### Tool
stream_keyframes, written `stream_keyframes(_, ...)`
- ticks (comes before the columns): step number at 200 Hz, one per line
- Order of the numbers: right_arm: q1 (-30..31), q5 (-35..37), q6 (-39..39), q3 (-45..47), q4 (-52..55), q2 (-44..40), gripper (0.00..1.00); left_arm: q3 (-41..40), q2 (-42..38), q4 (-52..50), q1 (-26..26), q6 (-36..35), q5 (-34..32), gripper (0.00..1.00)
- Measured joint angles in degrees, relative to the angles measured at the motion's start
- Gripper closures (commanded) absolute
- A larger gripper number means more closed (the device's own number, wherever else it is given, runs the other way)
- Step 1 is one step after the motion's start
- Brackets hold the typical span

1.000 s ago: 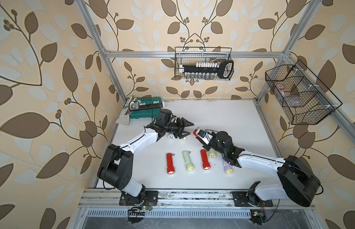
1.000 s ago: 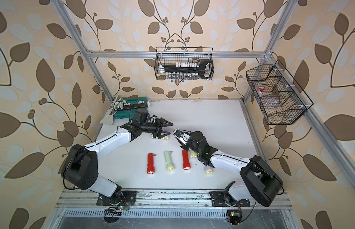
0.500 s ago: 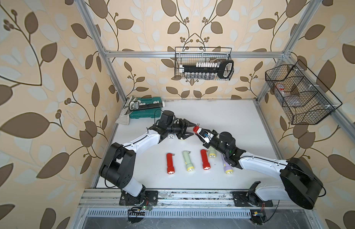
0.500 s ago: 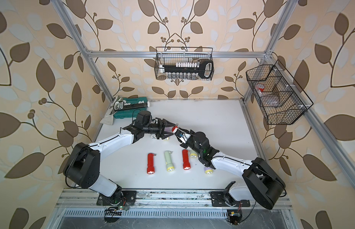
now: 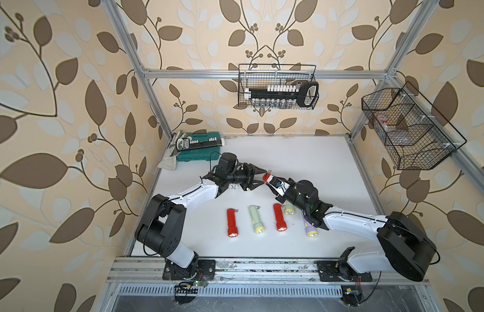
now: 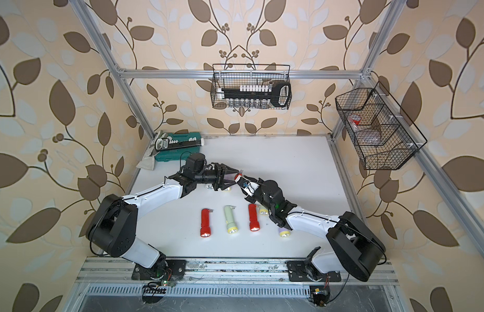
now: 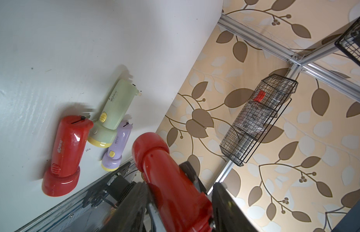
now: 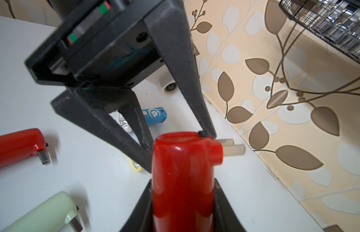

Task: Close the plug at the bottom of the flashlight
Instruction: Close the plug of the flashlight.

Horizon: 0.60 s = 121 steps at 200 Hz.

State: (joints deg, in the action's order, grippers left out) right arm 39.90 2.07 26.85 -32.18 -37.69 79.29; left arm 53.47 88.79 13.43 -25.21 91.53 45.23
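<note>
My right gripper [image 5: 283,193] is shut on a red flashlight [image 5: 267,177] and holds it above the table, tail end pointing at my left gripper [image 5: 264,177]. In the right wrist view the plug [image 8: 233,148] sticks out sideways from the red flashlight's [image 8: 183,180] tail, its two pale prongs unfolded. The left gripper [image 8: 178,145] is open and straddles that tail. One of its fingers [image 8: 195,96] touches the tail's edge beside the plug, the other sits against the opposite side. In the left wrist view the flashlight [image 7: 165,176] lies between the dark fingers [image 7: 229,211], with a gap on one side.
Several flashlights lie in a row near the front: red [image 5: 231,222], pale green [image 5: 256,218], red [image 5: 278,217], purple [image 5: 309,226]. A blue one [image 8: 155,115] lies under the left gripper. A green tool case [image 5: 199,147] sits back left. Wire baskets [image 5: 278,90] [image 5: 413,129] hang on the walls.
The left gripper has moved right onto the flashlight's tail and its jaws have narrowed. The right gripper has held the flashlight in about the same place.
</note>
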Motion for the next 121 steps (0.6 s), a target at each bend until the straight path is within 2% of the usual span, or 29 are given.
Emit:
stream_keyframes(77, 0.0, 0.9, -0.1, 0.0, 0.3, 0.7, 1.0, -1.4, -1.1, 2.9, -0.4, 2.2, 0.5, 0.4)
stream_keyframes(121, 0.0, 1.0, -0.4, 0.0, 0.3, 0.7, 1.0, -1.4, -2.3, 2.9, -0.4, 1.9, 0.9, 0.47)
